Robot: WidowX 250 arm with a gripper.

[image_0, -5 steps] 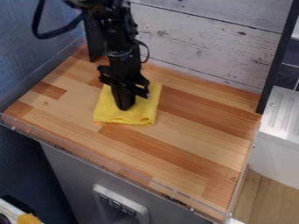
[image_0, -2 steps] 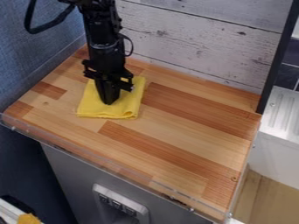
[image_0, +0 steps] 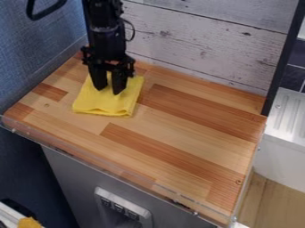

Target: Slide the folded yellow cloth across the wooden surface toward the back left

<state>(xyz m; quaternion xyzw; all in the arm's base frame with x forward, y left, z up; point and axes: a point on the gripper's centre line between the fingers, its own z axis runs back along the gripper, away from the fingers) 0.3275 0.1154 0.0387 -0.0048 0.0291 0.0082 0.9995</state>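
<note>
Hanging: black claw, parted | yellow cloth beneath (squarish, rumpled) | wood-strip counter

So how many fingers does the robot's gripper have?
2. The black gripper has one finger at the picture's left and another finger at its right, both over the yellow cloth.

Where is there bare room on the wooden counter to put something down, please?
The largest bare patch of the counter lies between the yellow cloth, the plank wall, the black post and the front rail. A smaller one borders the blue wall. Crowded: the far-left area, where the pincer is at the cloth.
</note>
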